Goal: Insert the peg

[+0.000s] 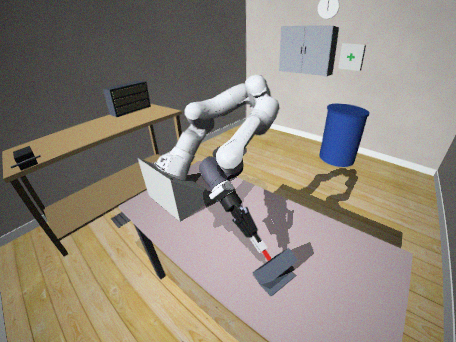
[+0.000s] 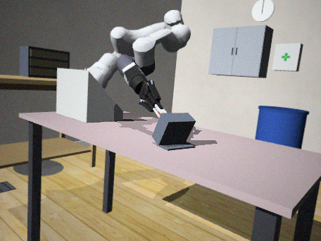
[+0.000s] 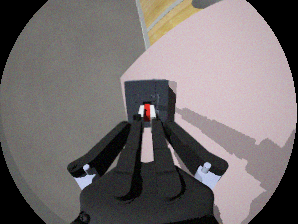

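A grey sloped panel (image 1: pixel 276 266) (image 2: pixel 174 130) (image 3: pixel 149 94) stands on the pink table (image 1: pixel 345 290) (image 2: pixel 225 158). My gripper (image 1: pixel 256 243) (image 2: pixel 157 107) (image 3: pixel 147 111) is shut on the white and red peg (image 1: pixel 263 251) (image 2: pixel 162 111) (image 3: pixel 147 112). The arm slants down towards the panel's upper face. The peg's red tip meets that face, and in the wrist view it sits at the middle of the panel. The hole itself is hidden behind the peg, and I cannot tell how deep the peg is in.
A pale grey box (image 1: pixel 165 189) (image 2: pixel 79 94) stands at the table's back left by the arm's base. A wooden bench (image 1: pixel 75 135) is beyond the table. A blue bin (image 1: pixel 343 134) (image 2: pixel 281 125) stands on the floor by the wall.
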`<state>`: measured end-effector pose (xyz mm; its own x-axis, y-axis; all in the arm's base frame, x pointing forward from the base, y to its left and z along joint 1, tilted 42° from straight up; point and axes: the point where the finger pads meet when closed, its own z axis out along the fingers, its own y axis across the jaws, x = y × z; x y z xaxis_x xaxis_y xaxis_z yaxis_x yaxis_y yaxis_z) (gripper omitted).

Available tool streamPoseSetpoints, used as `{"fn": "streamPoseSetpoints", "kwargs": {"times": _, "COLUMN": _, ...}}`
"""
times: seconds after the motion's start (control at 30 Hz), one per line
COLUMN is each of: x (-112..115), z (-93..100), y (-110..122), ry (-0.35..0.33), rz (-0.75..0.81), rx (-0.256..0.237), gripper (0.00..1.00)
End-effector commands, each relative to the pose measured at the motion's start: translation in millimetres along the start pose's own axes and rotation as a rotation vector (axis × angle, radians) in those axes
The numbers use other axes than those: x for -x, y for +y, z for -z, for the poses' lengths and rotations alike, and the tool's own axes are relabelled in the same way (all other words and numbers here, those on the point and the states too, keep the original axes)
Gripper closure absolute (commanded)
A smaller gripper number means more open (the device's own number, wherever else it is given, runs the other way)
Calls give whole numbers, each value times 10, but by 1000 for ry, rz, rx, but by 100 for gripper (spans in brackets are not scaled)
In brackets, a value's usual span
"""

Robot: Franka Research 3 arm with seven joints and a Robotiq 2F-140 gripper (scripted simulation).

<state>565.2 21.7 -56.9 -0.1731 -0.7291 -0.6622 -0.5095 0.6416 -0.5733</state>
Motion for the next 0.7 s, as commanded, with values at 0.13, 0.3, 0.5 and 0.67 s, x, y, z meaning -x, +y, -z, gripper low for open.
{"fn": "streamPoseSetpoints", "kwargs": {"times": 0.13, "x": -3, "z": 2, "y": 5, "ry": 39, "rz": -7, "rx": -72, "gripper": 100}}
{"fn": "streamPoseSetpoints", "kwargs": {"times": 0.3, "x": -4, "z": 2, "y": 5, "ry": 39, "rz": -7, "rx": -72, "gripper": 100}}
{"fn": "streamPoseSetpoints", "kwargs": {"times": 0.5, "x": -4, "z": -15, "y": 4, "ry": 39, "rz": -7, "rx": -72, "gripper": 100}}
{"fn": "streamPoseSetpoints", "kwargs": {"times": 0.67, "x": -7, "z": -68, "y": 0, "ry": 39, "rz": -7, "rx": -72, "gripper": 100}}
